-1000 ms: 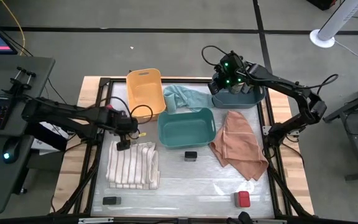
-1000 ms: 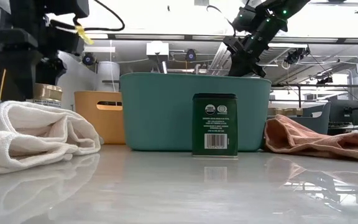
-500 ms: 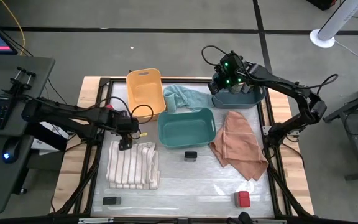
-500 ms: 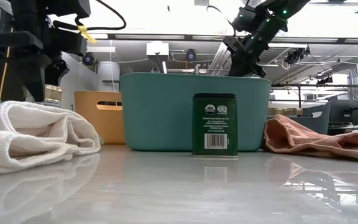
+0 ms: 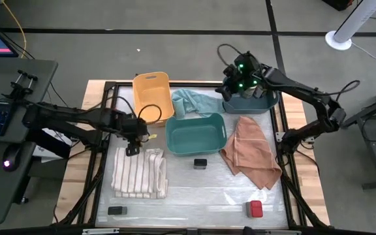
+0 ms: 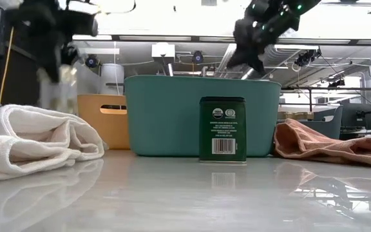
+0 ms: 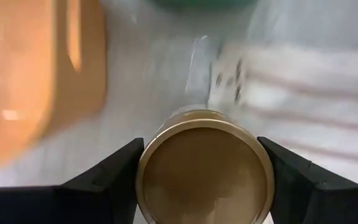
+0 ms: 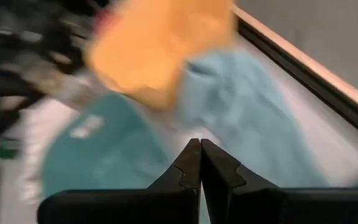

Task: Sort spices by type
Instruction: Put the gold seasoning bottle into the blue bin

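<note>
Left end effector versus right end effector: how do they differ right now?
The left end effector grips a tan-lidded round jar between its fingers; the right end effector is shut on nothing. The left sits beside the orange bin, by the striped cloth; the right hangs over the grey-blue bin at the far edge. Both are dark two-finger end effectors.

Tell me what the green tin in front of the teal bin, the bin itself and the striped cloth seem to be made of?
The green tin looks like painted metal: crisp edges, slight sheen, printed label with a barcode. The teal bin looks like matte moulded plastic, smooth with rounded corners. The striped cloth seems soft woven fabric, probably cotton, lying in thick rounded folds.
</note>
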Available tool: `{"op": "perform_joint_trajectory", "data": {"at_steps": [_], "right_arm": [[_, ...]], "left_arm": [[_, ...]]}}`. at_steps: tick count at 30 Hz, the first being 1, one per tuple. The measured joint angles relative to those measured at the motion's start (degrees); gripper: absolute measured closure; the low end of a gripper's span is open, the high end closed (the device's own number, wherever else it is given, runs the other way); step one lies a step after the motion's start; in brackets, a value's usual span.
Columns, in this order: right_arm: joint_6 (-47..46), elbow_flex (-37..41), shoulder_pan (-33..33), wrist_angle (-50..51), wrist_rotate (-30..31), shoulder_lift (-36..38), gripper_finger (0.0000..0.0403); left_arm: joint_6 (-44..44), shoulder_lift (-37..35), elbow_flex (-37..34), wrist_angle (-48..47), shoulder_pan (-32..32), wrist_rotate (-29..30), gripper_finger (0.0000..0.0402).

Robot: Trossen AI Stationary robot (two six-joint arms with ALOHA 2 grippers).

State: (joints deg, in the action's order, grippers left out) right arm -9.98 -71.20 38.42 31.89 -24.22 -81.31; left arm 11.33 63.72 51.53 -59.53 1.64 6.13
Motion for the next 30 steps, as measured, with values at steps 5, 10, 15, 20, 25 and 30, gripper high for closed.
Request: {"op": "perform_joint_trajectory", "data": {"at_steps": [5,10,15,20,25,30], "right_arm": [[2.06,0.00,-0.41,-4.53,-5.13,5.70,0.0403],[0.98,-0.04,-3.31,-7.64,-6.54,10.83,0.0403],[-3.47,-0.04,-9.44,-16.45,-6.70,12.52,0.0402],[-6.13,-0.07,-15.37,-25.08,-2.29,11.27,0.0377],[-7.96,-0.07,-17.88,-24.81,2.21,10.81,0.0276],[-6.10,-0.09,-20.85,-24.32,9.02,10.55,0.0151]], "left_arm": [[-4.23,-0.02,10.00,-0.23,-1.57,0.04,0.0164],[-10.41,1.20,18.80,2.36,-4.02,3.73,0.0164],[-19.41,6.99,24.90,9.47,-9.19,6.06,0.0164],[-26.08,15.50,30.87,13.06,-15.07,6.07,0.0164],[-26.43,20.59,35.56,14.24,-18.43,0.99,0.0164],[-27.14,21.84,36.37,16.54,-19.51,-4.84,0.0164]]}}
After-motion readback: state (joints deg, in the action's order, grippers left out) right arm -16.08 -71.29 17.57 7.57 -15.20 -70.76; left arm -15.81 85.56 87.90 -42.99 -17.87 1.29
